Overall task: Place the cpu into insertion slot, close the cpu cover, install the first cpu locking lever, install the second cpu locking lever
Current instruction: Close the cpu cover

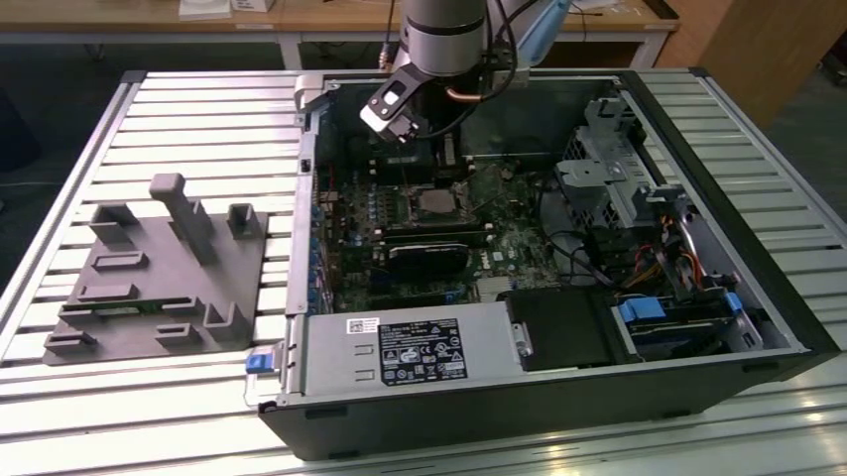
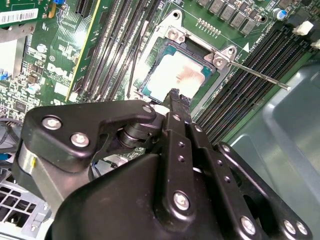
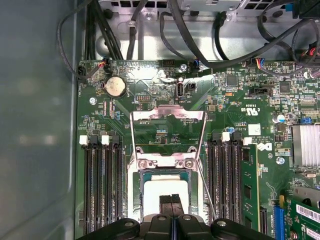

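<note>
In the exterior view the arm comes down from the upper middle of the frame into an open computer case. The case lies on a slatted worktop, and a grey fixture lies at the exterior view's left. The cpu sits in the insertion slot with its pale metal top facing up. The fingers are pressed together with nothing between them. They are over the cpu, but I cannot tell if they touch it. The cpu cover stands open, swung away from the slot, and the green board shows through its window. A thin locking lever sticks out free from one corner of the slot.
</note>
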Motion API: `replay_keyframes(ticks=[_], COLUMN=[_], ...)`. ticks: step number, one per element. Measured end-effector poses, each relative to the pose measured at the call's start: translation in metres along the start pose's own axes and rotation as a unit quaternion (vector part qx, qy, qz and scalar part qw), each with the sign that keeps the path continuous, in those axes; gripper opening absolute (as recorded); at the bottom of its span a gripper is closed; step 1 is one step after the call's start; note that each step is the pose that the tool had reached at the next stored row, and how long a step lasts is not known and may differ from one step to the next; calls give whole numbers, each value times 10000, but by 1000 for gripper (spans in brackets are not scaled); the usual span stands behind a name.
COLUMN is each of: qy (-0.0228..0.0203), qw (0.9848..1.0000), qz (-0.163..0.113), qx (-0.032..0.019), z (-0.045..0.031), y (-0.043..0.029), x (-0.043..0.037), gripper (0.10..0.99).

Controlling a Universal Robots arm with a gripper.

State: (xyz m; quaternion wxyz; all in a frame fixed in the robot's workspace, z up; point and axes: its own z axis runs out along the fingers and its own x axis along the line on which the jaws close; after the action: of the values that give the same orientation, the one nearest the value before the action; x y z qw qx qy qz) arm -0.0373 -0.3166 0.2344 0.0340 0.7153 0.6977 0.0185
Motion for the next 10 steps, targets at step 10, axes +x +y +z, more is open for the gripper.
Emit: replay_keyframes(ticks=[10], qy=[0], qw=[10000], qz=[1], qx=[0], z=[-58], y=[4], x=[-1], gripper=[106])
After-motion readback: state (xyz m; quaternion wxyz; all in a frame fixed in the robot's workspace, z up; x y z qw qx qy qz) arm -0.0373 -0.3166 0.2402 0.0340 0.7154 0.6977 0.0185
